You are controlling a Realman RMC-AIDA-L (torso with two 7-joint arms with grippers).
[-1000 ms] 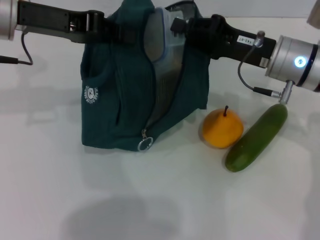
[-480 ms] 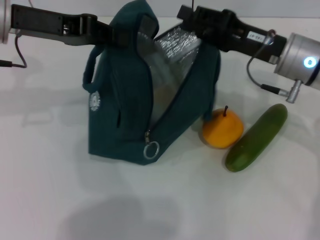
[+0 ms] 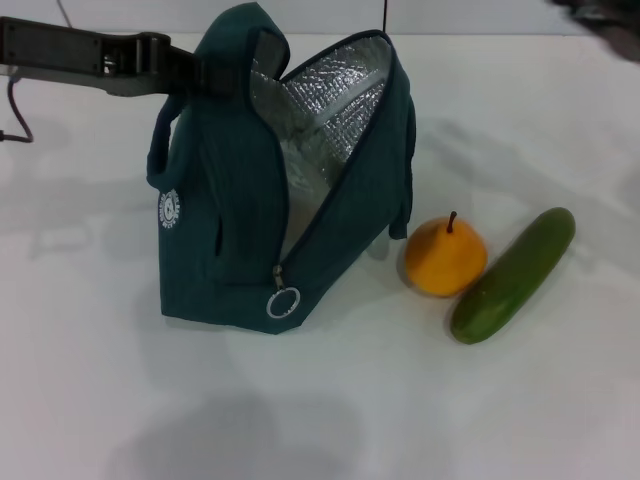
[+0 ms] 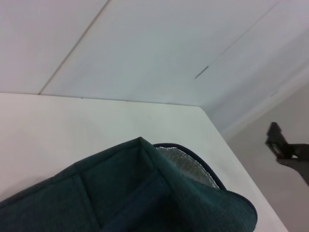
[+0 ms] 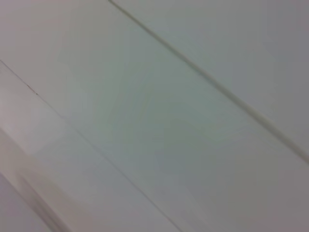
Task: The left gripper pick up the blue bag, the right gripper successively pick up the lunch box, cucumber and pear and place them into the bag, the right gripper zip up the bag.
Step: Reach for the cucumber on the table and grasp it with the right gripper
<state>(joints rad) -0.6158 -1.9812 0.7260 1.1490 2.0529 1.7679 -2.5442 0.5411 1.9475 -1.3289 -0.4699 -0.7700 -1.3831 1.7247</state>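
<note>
The blue bag [image 3: 230, 200] stands on the white table, held up at its top edge by my left gripper [image 3: 212, 75], which is shut on the fabric. Its mouth gapes open and shows the silver foil lining [image 3: 320, 120]. The zipper ring pull [image 3: 283, 303] hangs low at the front. The lunch box is hidden. To the right of the bag the pear [image 3: 445, 258] and the cucumber [image 3: 512, 275] lie side by side, touching. My right gripper [image 3: 600, 15] is only a dark blur at the far right corner. In the left wrist view the bag's rim [image 4: 145, 193] fills the foreground.
The white table [image 3: 320, 420] spreads wide in front of the bag. A black cable [image 3: 15, 110] trails at the far left. A wall and the table's far edge [image 4: 212, 125] lie behind the bag.
My right gripper has drawn back out of the bag's mouth, up and to the right, nearly out of view. The bag's mouth now gapes wider, and the bag has shifted slightly left.
</note>
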